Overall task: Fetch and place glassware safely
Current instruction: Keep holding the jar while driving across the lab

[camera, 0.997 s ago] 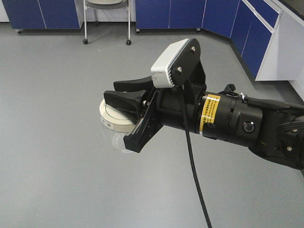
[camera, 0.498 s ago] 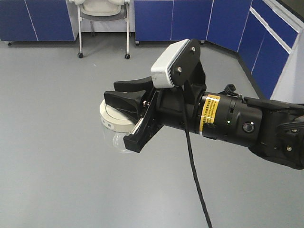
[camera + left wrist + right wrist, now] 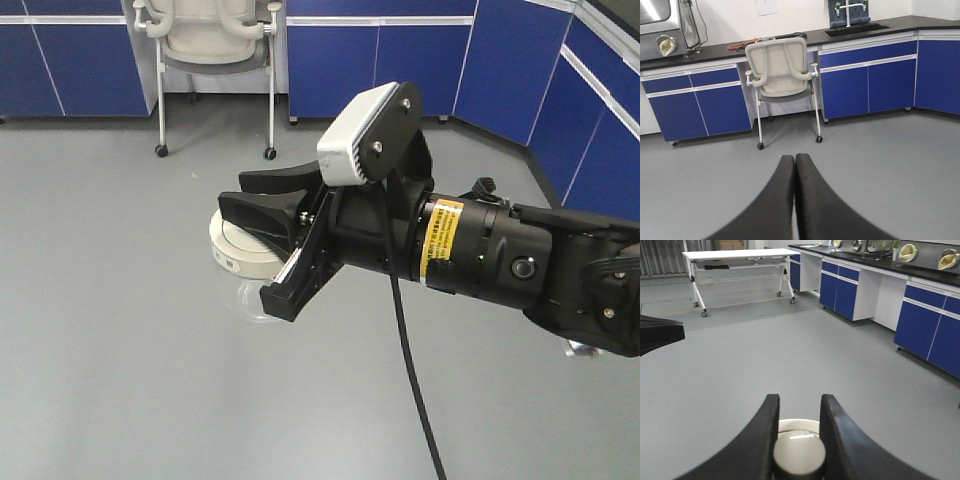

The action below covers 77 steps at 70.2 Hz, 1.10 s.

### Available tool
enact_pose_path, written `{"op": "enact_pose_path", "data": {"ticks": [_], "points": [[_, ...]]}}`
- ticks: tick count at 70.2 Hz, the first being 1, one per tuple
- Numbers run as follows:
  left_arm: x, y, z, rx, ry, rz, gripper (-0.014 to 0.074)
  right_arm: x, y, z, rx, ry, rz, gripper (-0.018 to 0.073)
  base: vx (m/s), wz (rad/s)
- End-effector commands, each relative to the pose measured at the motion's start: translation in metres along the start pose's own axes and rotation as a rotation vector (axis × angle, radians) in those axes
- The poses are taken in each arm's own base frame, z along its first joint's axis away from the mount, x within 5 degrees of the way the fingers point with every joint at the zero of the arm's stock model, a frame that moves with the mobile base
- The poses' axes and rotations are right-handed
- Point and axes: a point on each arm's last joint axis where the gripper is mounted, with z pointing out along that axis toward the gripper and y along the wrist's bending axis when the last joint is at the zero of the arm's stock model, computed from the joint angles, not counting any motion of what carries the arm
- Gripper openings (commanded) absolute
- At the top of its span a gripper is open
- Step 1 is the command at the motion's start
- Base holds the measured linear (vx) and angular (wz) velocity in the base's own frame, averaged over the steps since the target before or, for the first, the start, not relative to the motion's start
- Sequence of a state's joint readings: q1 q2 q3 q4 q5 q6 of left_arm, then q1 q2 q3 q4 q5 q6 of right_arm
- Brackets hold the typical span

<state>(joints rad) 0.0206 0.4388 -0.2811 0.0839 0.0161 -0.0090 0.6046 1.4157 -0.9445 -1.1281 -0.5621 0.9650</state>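
The glassware, a squat clear jar with a cream-white lid, hangs in the air above the grey floor in the front view. My right gripper reaches in from the right and is shut on the lid's round knob. In the right wrist view the two black fingers press on either side of that knob, with the lid's rim just behind it. In its own wrist view my left gripper is shut, fingertips touching, with nothing between them.
A cream office chair on castors stands ahead against blue cabinets under a dark counter; it also shows in the front view as the chair. A white wheeled table and more blue cabinets lie to the side.
The room has slid downward in the front view, bringing the chair and cabinets further into frame. The right gripper and jar keep the same place in the picture.
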Motion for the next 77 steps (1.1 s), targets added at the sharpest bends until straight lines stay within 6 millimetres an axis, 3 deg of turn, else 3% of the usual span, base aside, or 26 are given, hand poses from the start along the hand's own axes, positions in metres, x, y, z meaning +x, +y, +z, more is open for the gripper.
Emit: {"op": "enact_pose_path", "data": {"ticks": [1,77], "points": [[-0.0170,0.0007,-0.0008,-0.001,-0.105,-0.012,-0.0007,-0.0261,0.0042,-0.0082,-0.025,-0.112,-0.002,-0.0003,0.59,-0.01],[-0.0170,0.0007,-0.0008,-0.001,-0.105,-0.012,-0.0007,-0.0259,0.0038,-0.0082,-0.021,-0.110,-0.001,-0.0003,0.55,-0.02]]}}
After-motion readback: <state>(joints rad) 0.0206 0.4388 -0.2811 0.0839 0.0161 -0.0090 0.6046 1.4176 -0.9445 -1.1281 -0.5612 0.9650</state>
